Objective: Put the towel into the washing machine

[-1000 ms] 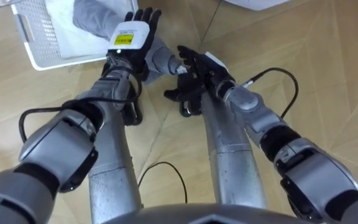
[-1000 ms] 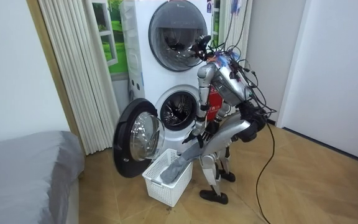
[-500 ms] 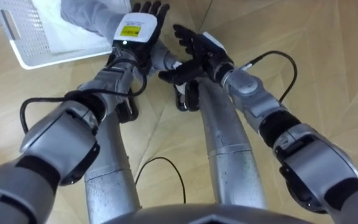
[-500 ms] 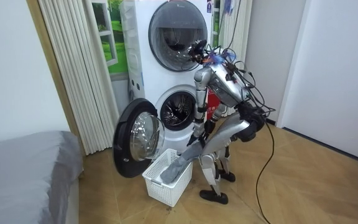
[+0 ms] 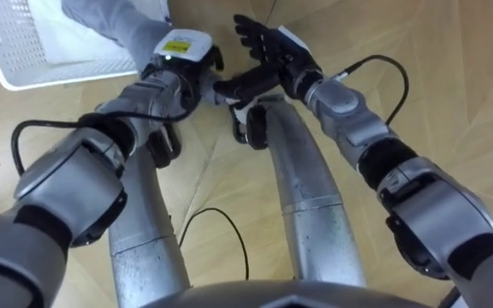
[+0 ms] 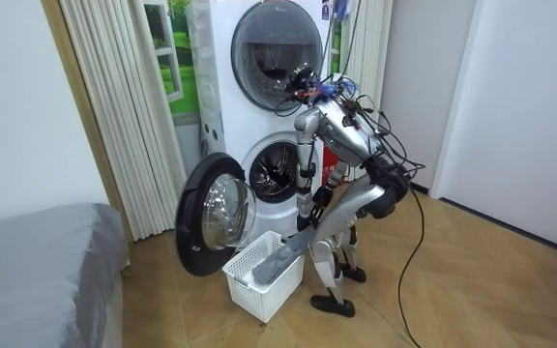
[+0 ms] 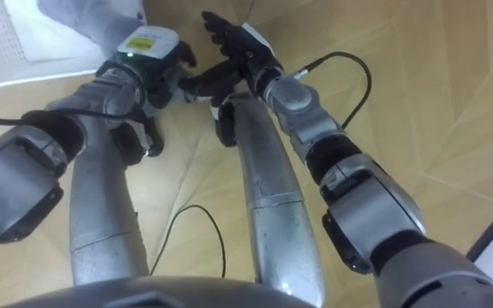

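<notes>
A grey towel (image 5: 114, 21) trails out of the white laundry basket (image 5: 24, 64) on the floor up to my left hand (image 5: 181, 56), whose fingers are curled over the towel's end. Just right of it, my right hand (image 5: 272, 51) is open with straight, spread fingers and its thumb reaching toward the left hand. In the room view I stand bent forward over the basket (image 6: 262, 280), with the towel (image 6: 278, 261) rising from it to my hands. The washing machine's lower drum (image 6: 277, 174) gapes behind them, and its round door (image 6: 211, 217) is swung open to the room view's left.
A second machine with a closed round door (image 6: 271, 43) is stacked above the open one. A grey bed (image 6: 37, 271) fills the room view's lower left, with a ribbed curtain (image 6: 114, 106) beside the machines. Wooden floor lies around the basket.
My left hand's fingers went from straight to curled over the towel. The right hand's fingers stayed open. In the room view my upper body has leaned nearer the machine.
</notes>
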Motion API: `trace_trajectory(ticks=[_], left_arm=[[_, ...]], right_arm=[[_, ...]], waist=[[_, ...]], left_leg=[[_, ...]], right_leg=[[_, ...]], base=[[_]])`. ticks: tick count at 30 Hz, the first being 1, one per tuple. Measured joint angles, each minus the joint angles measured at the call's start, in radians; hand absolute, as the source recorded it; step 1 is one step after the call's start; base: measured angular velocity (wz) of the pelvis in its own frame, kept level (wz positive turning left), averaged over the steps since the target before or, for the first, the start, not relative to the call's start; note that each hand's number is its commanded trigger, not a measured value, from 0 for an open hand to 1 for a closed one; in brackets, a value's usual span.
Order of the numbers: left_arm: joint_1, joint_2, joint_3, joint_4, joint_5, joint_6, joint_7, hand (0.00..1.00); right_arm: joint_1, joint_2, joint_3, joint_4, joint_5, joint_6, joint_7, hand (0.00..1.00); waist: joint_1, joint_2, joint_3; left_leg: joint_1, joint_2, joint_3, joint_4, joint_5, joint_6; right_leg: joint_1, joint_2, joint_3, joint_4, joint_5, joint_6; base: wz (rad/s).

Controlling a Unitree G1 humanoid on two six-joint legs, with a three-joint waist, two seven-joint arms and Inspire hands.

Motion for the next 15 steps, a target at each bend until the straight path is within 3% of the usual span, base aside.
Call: trace_trajectory(ticks=[8,15], left_arm=[[0.031,-0.003,-0.023,0.014,-0.005,0.033,-0.122,1.00],[0.055,-0.047,-0.011,0.034,0.010,0.051,-0.141,1.00]], right_arm=[[0.003,-0.001,-0.011,0.002,0.010,0.008,-0.001,0.00],[0.041,0.006,-0.005,0.010,0.067,0.010,-0.016,0.00]], waist=[[0.001,-0.001,-0.0008],[0.011,-0.003,-0.0023]], left_leg=[[0.041,-0.004,0.022,-0.022,0.000,0.000],[0.108,-0.005,0.021,-0.037,0.002,0.003]], right_leg=[[0.024,-0.002,0.022,-0.014,-0.002,0.004],[0.099,-0.004,0.017,-0.035,0.000,0.012]], base=[[0.00],[0.00]])
